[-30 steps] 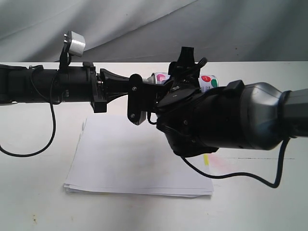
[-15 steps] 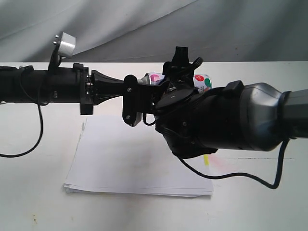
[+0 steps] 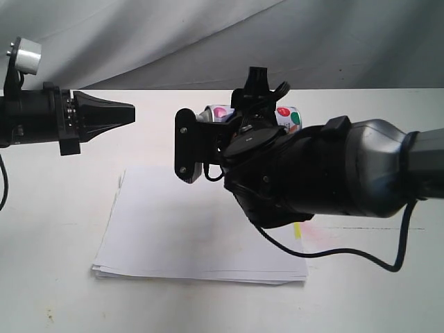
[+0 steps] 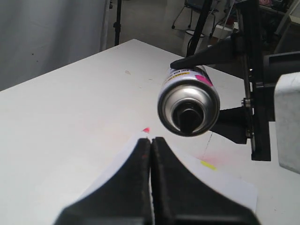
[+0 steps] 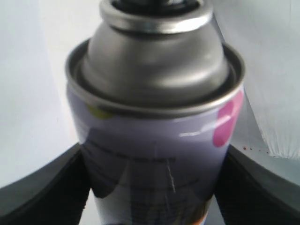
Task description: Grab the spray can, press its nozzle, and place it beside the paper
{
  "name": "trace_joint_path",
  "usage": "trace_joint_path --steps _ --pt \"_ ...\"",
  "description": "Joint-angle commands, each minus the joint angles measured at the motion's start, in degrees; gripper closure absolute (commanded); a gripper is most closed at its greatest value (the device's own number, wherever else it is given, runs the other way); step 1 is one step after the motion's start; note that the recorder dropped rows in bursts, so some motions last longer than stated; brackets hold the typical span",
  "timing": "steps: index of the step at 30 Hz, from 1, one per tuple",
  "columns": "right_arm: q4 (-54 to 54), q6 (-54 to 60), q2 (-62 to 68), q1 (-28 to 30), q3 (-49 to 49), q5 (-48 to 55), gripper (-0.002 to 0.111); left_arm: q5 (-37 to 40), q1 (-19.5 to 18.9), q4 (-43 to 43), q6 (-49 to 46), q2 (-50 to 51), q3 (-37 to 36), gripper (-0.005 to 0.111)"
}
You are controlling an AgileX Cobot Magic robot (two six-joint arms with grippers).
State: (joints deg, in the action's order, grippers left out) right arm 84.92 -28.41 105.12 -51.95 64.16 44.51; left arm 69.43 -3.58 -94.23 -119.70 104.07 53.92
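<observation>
Small silver metal spray can with white-and-purple label: held on its side in the air, above the far edge of the stack of plain white paper sheets. The stack lies mid-way along the white counter, toward its near edge.

Right pincer: clamped on the can body, 1 black finger each side.

Small black plastic nozzle: faces the left pincer. Its 2 fingers are pressed together and empty, and it sits well apart from the can, toward the counter's left edge.

Judgement: press done, set-down step.
- Keep the closed left tip clear and carry the can to the counter beside the paper.
- Keep the right grip firm against back-slip.
- Risk: letting go too early tips the can over.
</observation>
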Motion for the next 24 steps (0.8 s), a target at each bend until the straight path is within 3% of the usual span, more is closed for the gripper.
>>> trace_joint_path --steps 1,12,18,24 --pt "2.1 -0.2 -0.8 -0.1 0.6 1.0 0.108 0.5 -0.1 -0.1 -0.3 -0.6 -0.4 0.107" --pt "0.4 -12.0 -5.0 0.0 0.6 0.9 0.108 0.5 -0.1 -0.1 -0.3 -0.6 -0.4 0.107" --pt "-10.3 -13.5 -15.1 1.0 0.6 -5.2 0.108 0.5 -0.1 -0.3 -0.3 -0.6 -0.4 0.107" --pt "-23.9 -14.2 -26.2 7.6 -1.0 -14.6 0.108 0.5 -0.1 -0.3 -0.3 -0.6 -0.4 0.107"
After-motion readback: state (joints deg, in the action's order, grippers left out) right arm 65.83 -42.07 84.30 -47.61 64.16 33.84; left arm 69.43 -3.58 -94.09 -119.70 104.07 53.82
